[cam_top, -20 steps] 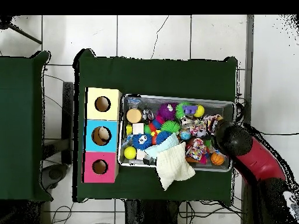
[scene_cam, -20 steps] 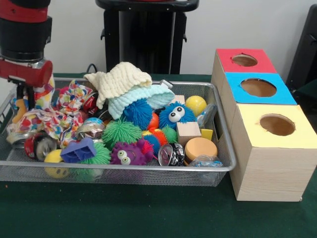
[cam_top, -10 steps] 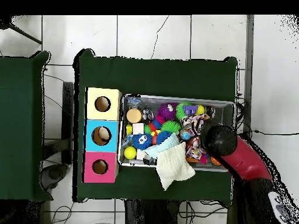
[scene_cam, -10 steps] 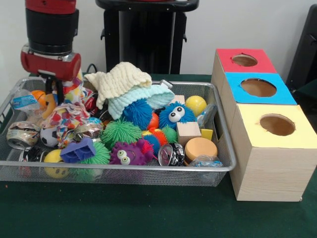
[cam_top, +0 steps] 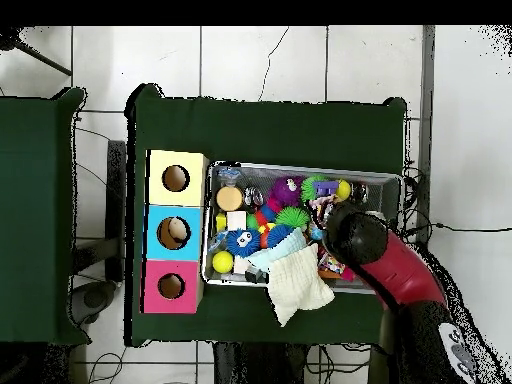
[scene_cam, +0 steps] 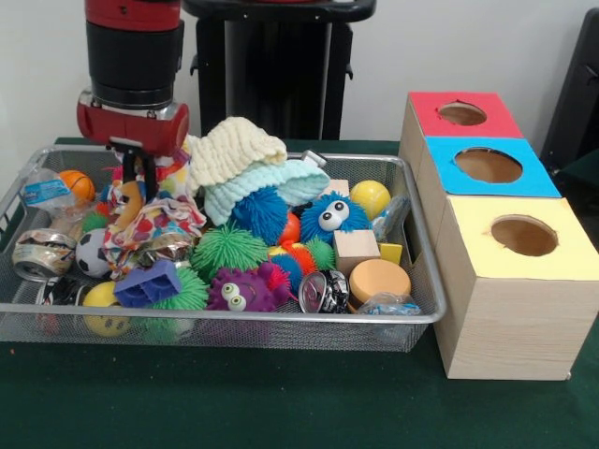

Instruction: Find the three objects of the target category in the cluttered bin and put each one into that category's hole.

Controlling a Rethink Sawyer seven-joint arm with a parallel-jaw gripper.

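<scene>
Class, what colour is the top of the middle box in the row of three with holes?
Blue: the middle box shows best in the front view.

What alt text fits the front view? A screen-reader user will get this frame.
A red and black robot arm's gripper hangs over a multicoloured cloth in a wire bin crammed with spiky balls, cans and knit cloths. Beside the bin stands a wooden box with red, blue and yellow holed tops.
</scene>
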